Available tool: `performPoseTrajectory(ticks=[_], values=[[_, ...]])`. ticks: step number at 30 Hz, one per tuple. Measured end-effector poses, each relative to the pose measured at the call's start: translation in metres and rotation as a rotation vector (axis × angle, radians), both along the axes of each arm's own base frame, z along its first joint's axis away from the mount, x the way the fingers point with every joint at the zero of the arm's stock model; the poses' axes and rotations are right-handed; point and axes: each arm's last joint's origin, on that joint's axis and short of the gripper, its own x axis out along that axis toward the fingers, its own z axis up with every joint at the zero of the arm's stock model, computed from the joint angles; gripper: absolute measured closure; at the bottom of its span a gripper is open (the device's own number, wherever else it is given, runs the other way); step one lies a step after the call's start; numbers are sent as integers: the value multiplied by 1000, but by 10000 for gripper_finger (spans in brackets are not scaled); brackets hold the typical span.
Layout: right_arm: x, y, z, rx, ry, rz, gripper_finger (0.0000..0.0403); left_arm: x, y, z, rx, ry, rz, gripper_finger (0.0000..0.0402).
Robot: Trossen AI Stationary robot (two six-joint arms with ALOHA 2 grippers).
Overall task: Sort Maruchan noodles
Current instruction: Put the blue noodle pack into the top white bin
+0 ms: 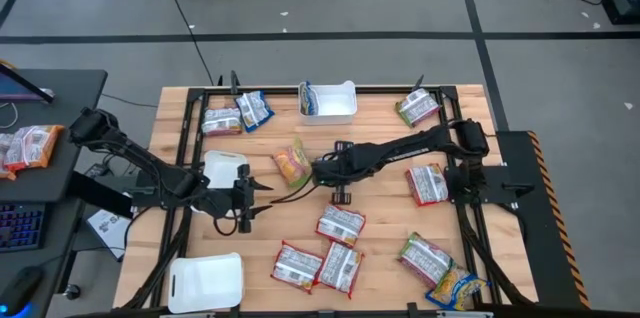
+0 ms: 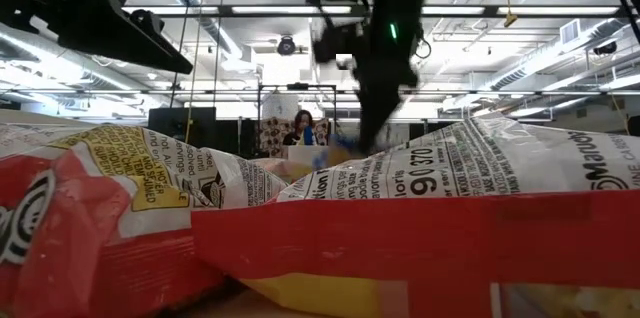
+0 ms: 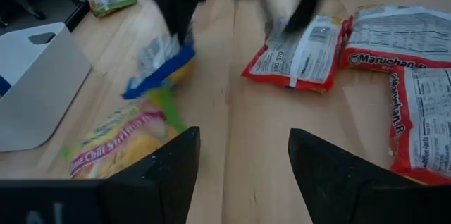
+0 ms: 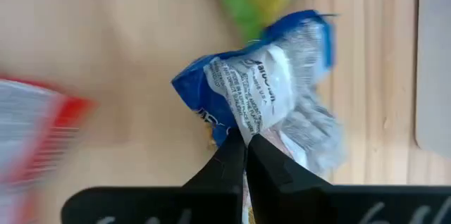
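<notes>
A: Nearest the low camera, two red-white packets fill the view; the print reads "90 370" and part of "Maruchan".

B: The left wrist view agrees. "Maruchan" shows on a red-white packet, and a green-yellow packet reads "Chili". The left gripper hovers at mid-table beside a white tray, fingers spread, nothing between them.

A: Right gripper?

B: The right gripper is at table centre, beside the orange-yellow packet. In its wrist view the fingers are pinched together on the crumpled edge of a blue-white packet; the print there is too small to read.

A: Farther back?

B: Another blue-white packet lies near the far edge, left of a white bin. Green-yellow packets sit at the far right corner and the near right. A person is in the room beyond the table.
</notes>
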Motion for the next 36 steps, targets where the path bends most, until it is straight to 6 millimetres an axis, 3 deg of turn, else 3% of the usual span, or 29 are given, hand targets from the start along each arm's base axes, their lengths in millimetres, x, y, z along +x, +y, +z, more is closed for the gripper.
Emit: performPoseTrajectory(ticks=[4, 8, 11, 15, 22, 25, 29, 32, 36], values=[[8, 20, 39, 102, -53, 28, 395, 0, 0, 0, -28, 4, -5, 179], [7, 40, 49, 117, -67, 93, 395, -4, -3, -6, -91, 66, -30, 179], [-2, 56, 39, 69, -3, 160, 394, -10, -6, -11, -128, 133, -39, 179], [-24, 69, 10, -14, 175, 229, 393, -17, -9, -16, -146, 186, -30, 179], [-73, 68, -32, -153, 599, 458, 376, -17, -9, -16, -157, 182, -22, 179], [-89, 62, -38, -314, 746, 503, 347, -17, -9, -16, -153, 179, -16, 179], [-97, 58, -28, -485, 862, 531, 297, -17, -9, -16, -143, 181, -21, 179], [-91, 61, -15, -511, 790, 435, 259, -17, -9, -16, -134, 182, -25, 179], [-66, 56, 1, -365, 457, 24, 222, -17, -9, -16, -110, 182, -38, 179]])
